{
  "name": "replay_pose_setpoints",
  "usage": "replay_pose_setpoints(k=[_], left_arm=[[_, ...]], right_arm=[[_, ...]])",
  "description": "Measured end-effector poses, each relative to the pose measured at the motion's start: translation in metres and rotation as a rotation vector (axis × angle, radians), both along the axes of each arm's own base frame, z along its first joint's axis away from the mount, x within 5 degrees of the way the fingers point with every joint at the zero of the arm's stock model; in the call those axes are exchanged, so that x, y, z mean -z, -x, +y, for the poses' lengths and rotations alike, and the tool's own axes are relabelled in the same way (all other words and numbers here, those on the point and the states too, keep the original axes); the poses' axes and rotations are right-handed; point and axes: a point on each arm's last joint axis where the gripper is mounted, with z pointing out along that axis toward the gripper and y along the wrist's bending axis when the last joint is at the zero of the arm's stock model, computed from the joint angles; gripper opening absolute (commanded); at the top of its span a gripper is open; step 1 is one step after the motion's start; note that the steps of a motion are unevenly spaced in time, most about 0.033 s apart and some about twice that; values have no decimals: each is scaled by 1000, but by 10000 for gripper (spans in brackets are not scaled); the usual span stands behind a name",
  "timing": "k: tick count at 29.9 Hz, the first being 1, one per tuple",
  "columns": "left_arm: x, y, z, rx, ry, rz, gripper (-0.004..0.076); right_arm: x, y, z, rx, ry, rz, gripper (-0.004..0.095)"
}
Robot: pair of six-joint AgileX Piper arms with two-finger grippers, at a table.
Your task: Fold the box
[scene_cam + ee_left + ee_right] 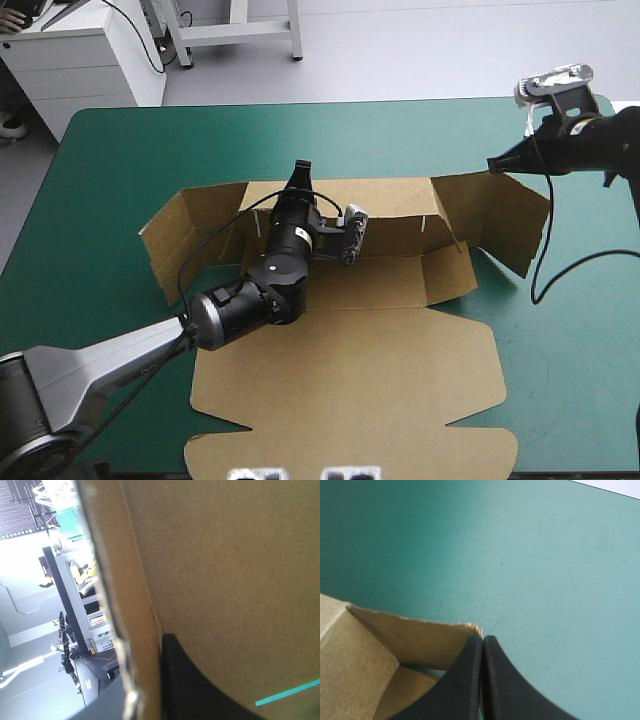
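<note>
Counts: 1 brown box (350, 370), a single cut sheet. Raised end flaps on it: 2, left flap (185, 240) and right flap (510, 220). Robot arms: 2. Grippers: 2, left gripper (301, 166) and right gripper (493, 163). Table (110, 150): 1, teal-green cover: 1.

Bare teal-green tabletop (300, 140) runs wide along the far edge and both side edges. The box (350, 370) fills the middle to the near edge, its far wall and side flaps raised; the left arm (240, 300) lies across its floor.
</note>
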Motion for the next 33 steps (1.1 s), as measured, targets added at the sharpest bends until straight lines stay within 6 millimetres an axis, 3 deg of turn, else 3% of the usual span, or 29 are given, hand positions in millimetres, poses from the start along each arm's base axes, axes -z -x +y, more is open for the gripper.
replay_pose_setpoints(k=[6, 13, 23, 33], left_arm=[[0, 0, 0, 0, 0, -1, -8], [-3, -1, -1, -19, 60, -29, -8], [-4, -2, -2, -56, 178, -29, -8], [-4, -2, -2, -59, 188, -27, -8]], right_arm=[[15, -42, 22, -65, 19, 33, -14], [57, -73, 48, -96, 122, 177, -14], [69, -66, 44, -87, 174, 326, -14], [57, -41, 42, -86, 159, 333, -14]])
